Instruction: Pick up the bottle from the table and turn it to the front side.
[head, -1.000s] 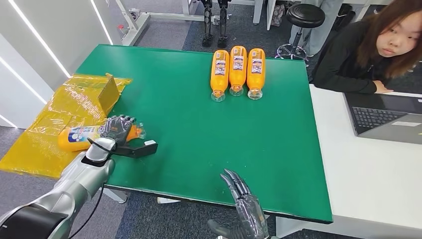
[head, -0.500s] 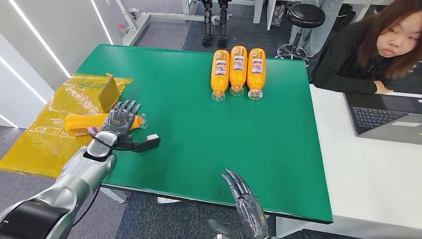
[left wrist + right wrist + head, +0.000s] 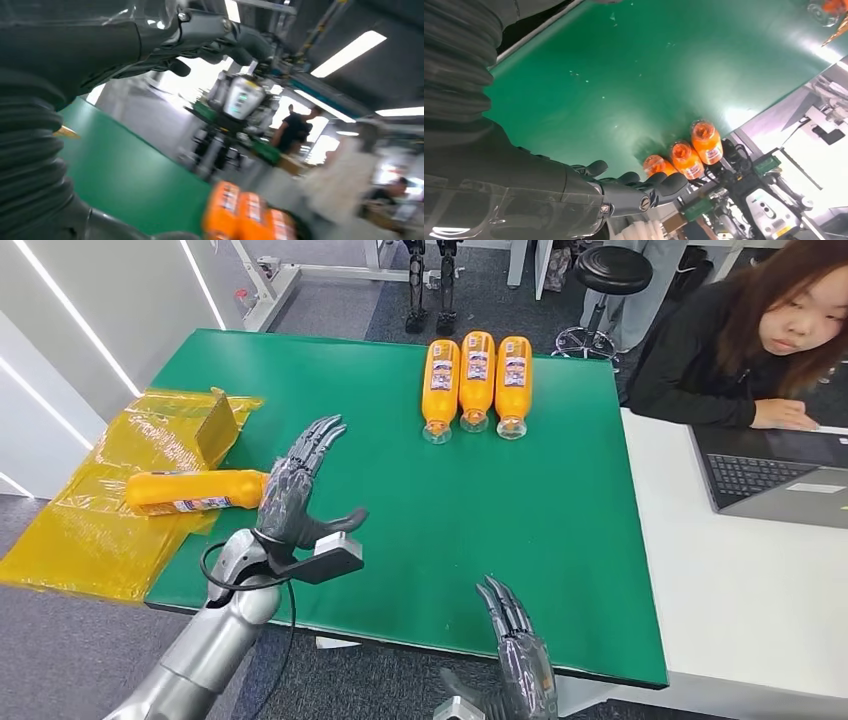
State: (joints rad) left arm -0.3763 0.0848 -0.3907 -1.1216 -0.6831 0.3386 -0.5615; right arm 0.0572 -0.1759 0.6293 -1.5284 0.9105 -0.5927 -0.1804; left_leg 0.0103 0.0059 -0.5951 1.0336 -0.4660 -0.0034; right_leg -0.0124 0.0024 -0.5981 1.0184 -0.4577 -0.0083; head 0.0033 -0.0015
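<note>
One bottle: lies on its side at the green table's left edge, on yellow wrap
Left hand: fingers spread, empty, raised well above the table
Right hand: fingers apart, empty, near front edge

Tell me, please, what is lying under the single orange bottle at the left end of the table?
The orange bottle lies on its side on crinkled yellow plastic wrap, which hangs over the green table's left edge. The wrap hides whatever is beneath it there.
</note>
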